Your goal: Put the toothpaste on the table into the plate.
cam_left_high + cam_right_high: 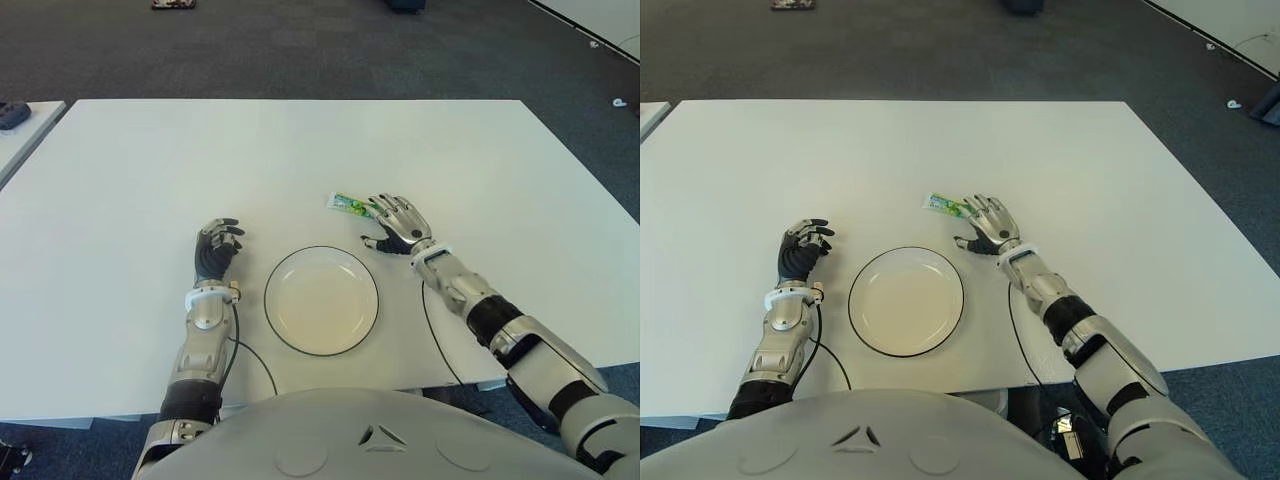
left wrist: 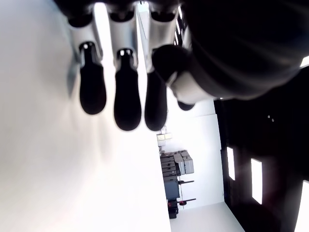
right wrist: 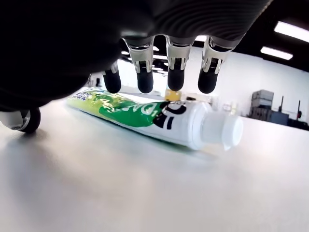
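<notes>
Right wrist view gives us the clearest read: our right hand hangs over the toothpaste, fingers spread above the tube and not yet closed on it. The tube lies flat on the desk, cap toward the camera. From the eye views, the toothpaste sits just beyond the plate, apart from its rim, with our right hand covering its near end. The plate holds nothing.

Our left hand shows to the left of the plate, fingers loosely curled around nothing.

We judge the task barely begun: the reach is made, but the grasp, the lift, the short carry back to the plate and the release are all left.
</notes>
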